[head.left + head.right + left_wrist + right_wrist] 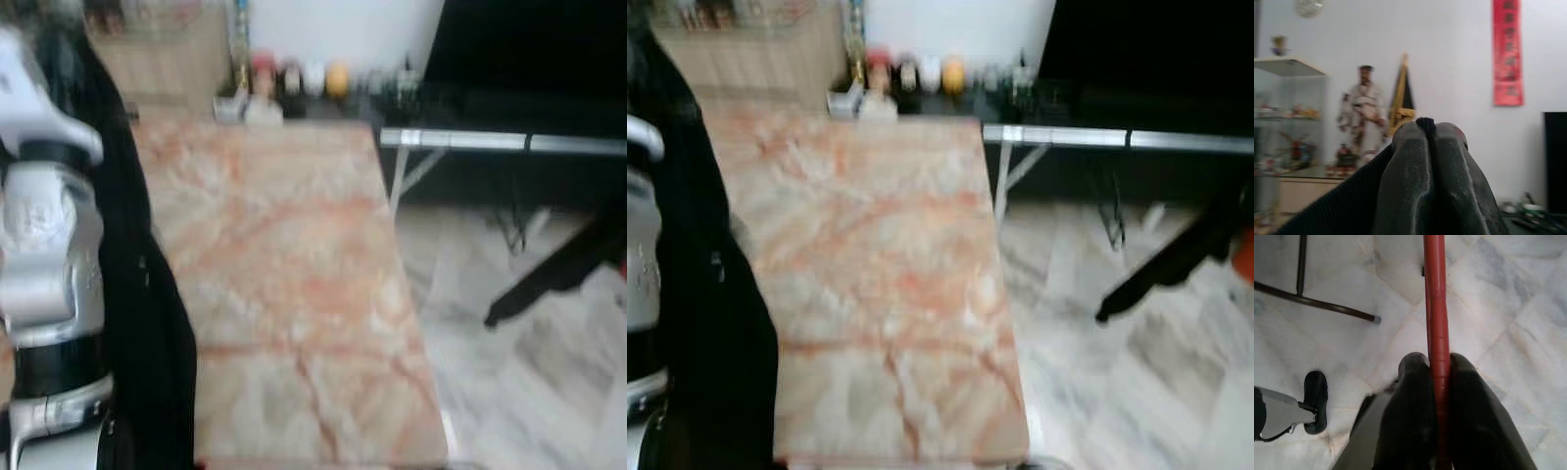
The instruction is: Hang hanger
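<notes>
Left gripper (pixel 1429 134) pinching black garment (pixel 1347 196); red wall banner (pixel 1508 51), writing unreadable.

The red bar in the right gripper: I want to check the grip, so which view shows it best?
The right wrist view: the red bar runs sharp and close between the right gripper fingers, shut on it. The right eye view does not show the grip clearly.
</notes>
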